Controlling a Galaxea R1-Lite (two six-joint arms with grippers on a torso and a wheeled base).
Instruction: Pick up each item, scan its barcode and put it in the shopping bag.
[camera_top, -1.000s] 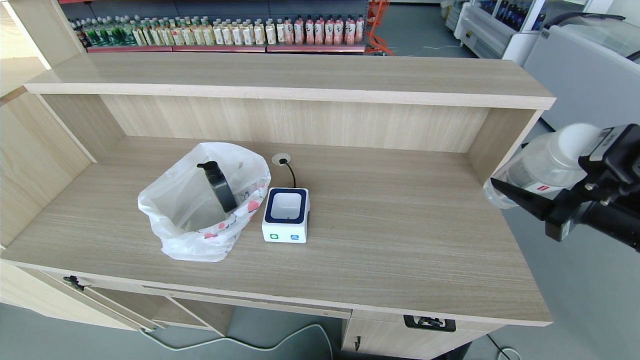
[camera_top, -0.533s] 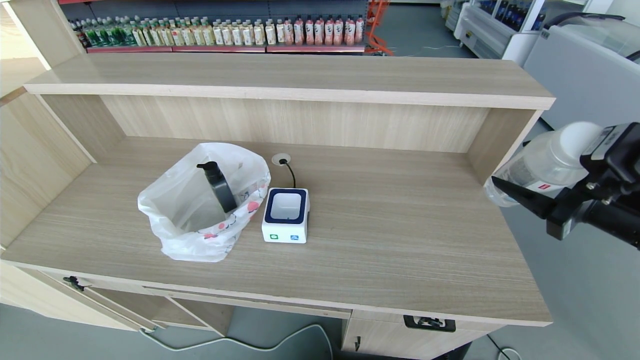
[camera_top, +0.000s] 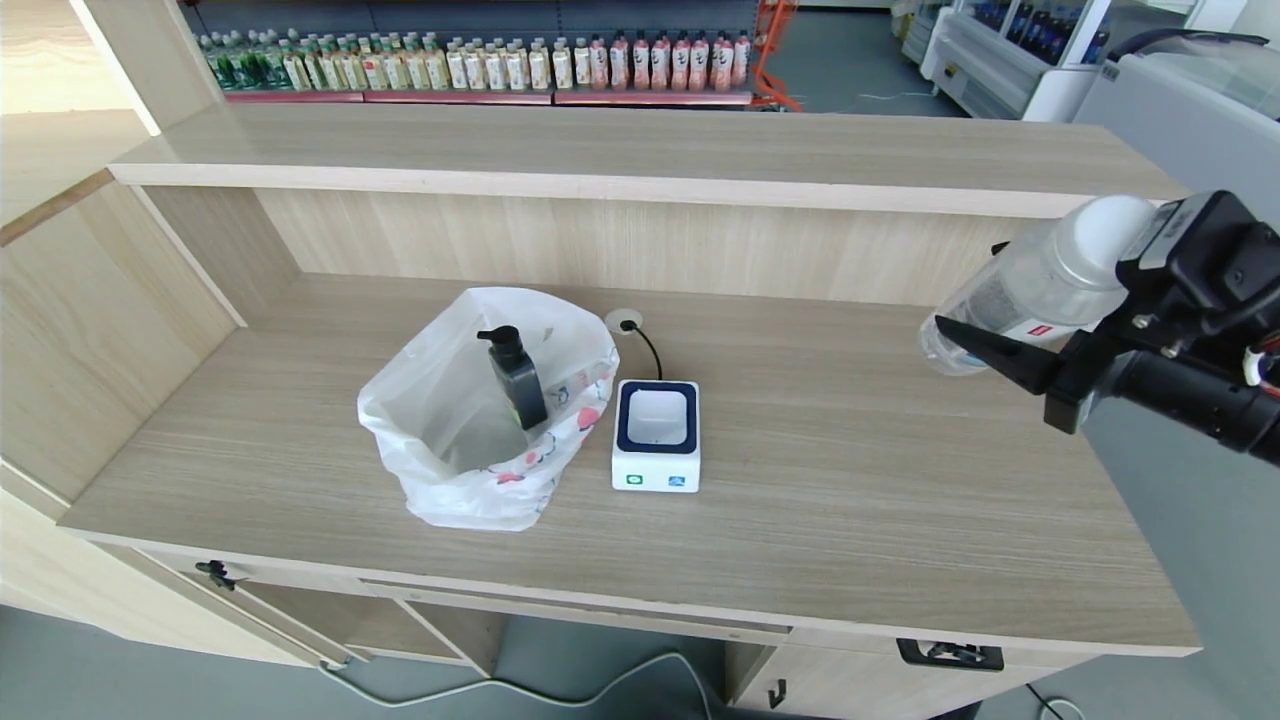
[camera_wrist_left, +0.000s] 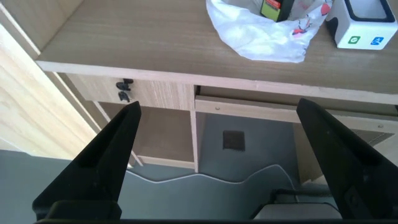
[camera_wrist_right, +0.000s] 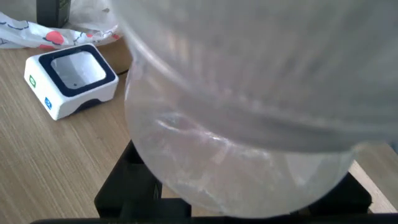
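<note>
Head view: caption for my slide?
Right gripper holds clear bottle at the counter's right end; scanner sits beside the shopping bag.

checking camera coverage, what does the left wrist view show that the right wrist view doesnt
Left wrist view, not the right: the open left gripper out in front of the counter's edge, the drawer front and a black handle. Right wrist view, not the left: the clear bottle, very near the camera. Shared: the scanner, the shopping bag beside it, and the wooden counter top.
</note>
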